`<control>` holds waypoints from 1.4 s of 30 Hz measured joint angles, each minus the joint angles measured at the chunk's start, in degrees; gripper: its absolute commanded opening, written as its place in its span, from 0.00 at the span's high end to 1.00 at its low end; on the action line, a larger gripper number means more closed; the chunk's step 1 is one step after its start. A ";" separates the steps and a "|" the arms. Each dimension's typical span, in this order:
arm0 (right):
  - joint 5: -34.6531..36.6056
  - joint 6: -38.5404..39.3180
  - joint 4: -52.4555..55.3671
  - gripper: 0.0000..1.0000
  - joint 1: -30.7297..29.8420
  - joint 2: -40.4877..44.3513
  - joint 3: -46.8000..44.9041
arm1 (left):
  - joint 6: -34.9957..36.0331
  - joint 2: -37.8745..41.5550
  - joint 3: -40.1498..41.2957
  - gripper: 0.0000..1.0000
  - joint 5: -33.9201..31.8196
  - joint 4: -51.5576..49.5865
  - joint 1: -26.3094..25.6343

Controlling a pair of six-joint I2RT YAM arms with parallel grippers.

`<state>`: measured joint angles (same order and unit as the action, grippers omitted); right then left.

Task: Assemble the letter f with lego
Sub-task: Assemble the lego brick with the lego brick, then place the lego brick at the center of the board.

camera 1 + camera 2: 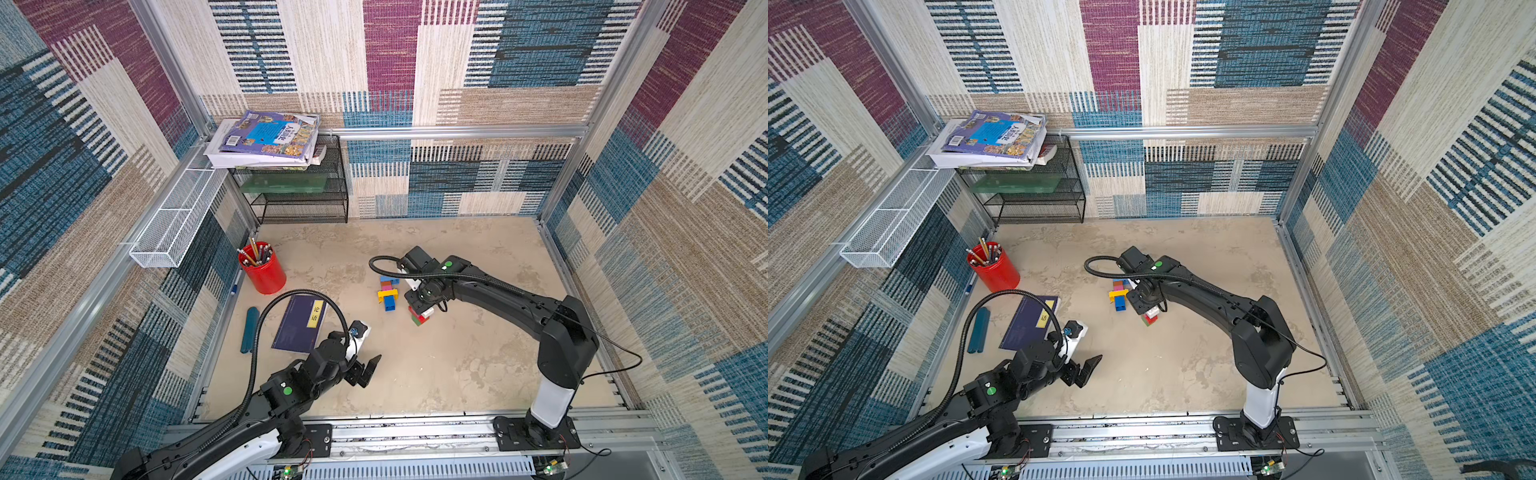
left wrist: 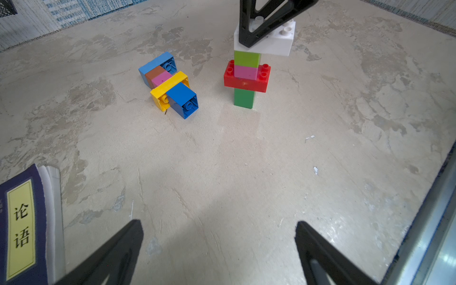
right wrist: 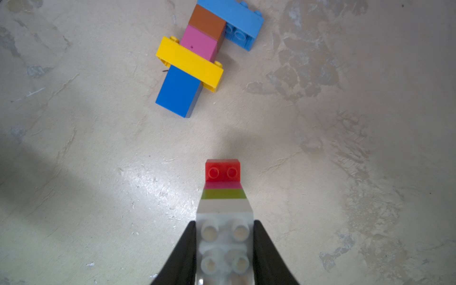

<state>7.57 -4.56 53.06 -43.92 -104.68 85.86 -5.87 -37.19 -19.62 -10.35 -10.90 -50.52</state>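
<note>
Your left gripper (image 1: 368,371) hangs wide open just right of the purple book (image 1: 300,324). Further right, the flat lego piece (image 1: 388,293) lies near the upright lego tower (image 2: 244,79). Your right gripper (image 3: 224,223) clamps its white brick (image 3: 224,237). Bare floor (image 1: 478,353) runs on to the right rail (image 1: 557,257).

Light: bright, even, diffuse, from overhead.
Shadows: soft and faint on table (image 1: 457,365).
Glare: pale sheen on table beside red brick (image 3: 222,170).
Blur: white brick (image 3: 224,246) out of focus, close to right wrist camera.
Distortion: wide-angle bowing at top-view edges.
</note>
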 measured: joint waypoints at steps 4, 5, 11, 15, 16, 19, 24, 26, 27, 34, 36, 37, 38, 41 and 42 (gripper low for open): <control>0.68 -0.59 -2.29 0.75 0.00 -0.02 -0.72 | 0.00 -0.76 -0.09 0.01 0.00 -0.02 0.00; 0.90 -0.59 -2.69 0.76 0.00 -0.02 -0.79 | 0.00 -0.85 -0.11 0.01 0.00 0.00 0.00; 0.98 -0.98 -3.65 0.77 0.00 0.59 -1.44 | 0.00 -1.25 -0.33 0.01 0.00 0.02 -0.02; 0.85 -1.64 -2.54 0.78 -0.02 1.57 -1.95 | 0.00 -1.25 -0.33 0.01 0.00 0.00 0.00; 0.70 -1.92 -2.08 0.78 -0.07 1.95 -2.12 | 0.00 -1.25 -0.33 0.01 0.00 0.00 0.00; 0.48 -2.95 -0.70 0.78 -0.24 3.06 -2.78 | 0.00 -1.25 -0.33 0.01 0.00 0.00 0.00; 0.52 -3.58 -1.38 0.79 -0.63 4.44 -4.35 | 0.00 -1.27 -0.33 0.01 0.00 0.00 0.00; 0.55 -3.82 -1.66 0.79 -0.70 4.55 -4.72 | 0.00 -1.27 -0.33 0.01 0.00 0.00 0.00; 0.55 -3.96 -1.84 0.79 -0.70 4.48 -4.90 | 0.00 -1.27 -0.33 0.01 0.00 0.00 0.00; 0.79 -3.98 -2.05 0.82 -0.76 3.87 -5.09 | -0.02 -1.27 -0.35 0.01 0.00 0.00 0.00; 0.85 -4.00 -2.08 0.82 -0.76 3.85 -5.09 | -0.02 -1.27 -0.35 0.01 0.00 0.00 0.00; 0.87 -4.00 -2.08 0.82 -0.76 3.85 -5.09 | -0.02 -1.27 -0.35 0.01 0.00 0.00 0.00; 0.87 -4.00 -2.08 0.82 -0.74 3.91 -5.09 | -0.02 -1.27 -0.35 0.01 0.00 0.00 0.00; 0.44 -4.17 -2.25 0.82 -0.26 4.63 -5.20 | -0.02 -1.27 -0.35 0.01 0.00 0.00 0.00; 0.26 -4.17 -2.54 0.82 -0.11 4.96 -5.18 | -0.02 -1.27 -0.35 0.01 0.00 0.00 0.00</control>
<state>7.84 -8.73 50.52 -44.03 -99.72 80.68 -5.89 -38.46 -19.97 -10.35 -10.90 -50.52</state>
